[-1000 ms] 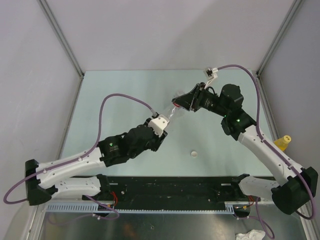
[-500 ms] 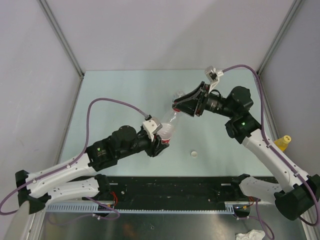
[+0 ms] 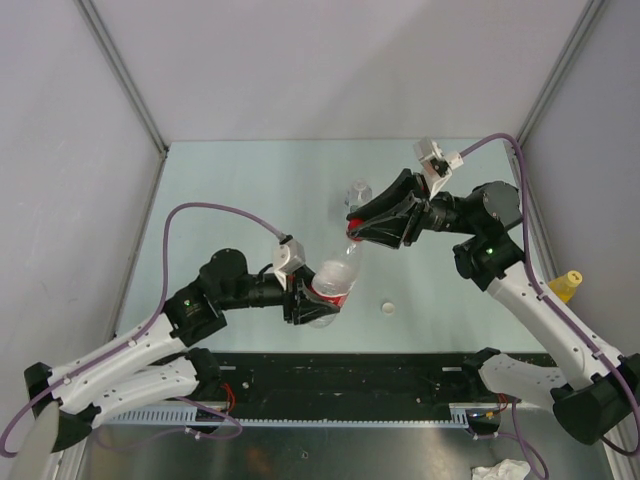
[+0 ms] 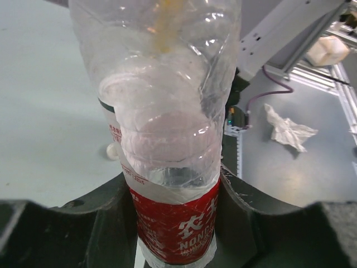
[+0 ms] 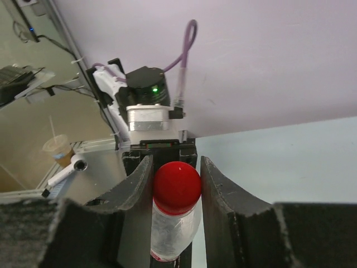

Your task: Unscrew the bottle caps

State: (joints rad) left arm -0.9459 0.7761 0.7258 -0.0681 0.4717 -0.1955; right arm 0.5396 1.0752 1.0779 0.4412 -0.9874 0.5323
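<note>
Red-label bottle held between my two arms: body in the left, cap in the right.

My left fingers (image 3: pixel 303 300) pinch the red-label bottle (image 3: pixel 333 275) around its label, one finger on each side. The clear, crumpled body tilts away from them toward 1 o'clock. At that end my right fingers (image 3: pixel 366 226) press against both sides of the red cap (image 5: pixel 177 187), which sits on the neck. A white cap (image 3: pixel 388 308) lies alone on the tabletop (image 3: pixel 230 190), near the bottle's lower end at about 3 o'clock. A yellow-capped bottle (image 3: pixel 566 285) stands at the tabletop's right edge, partly hidden by my right arm and well apart from both sets of fingers.
</note>
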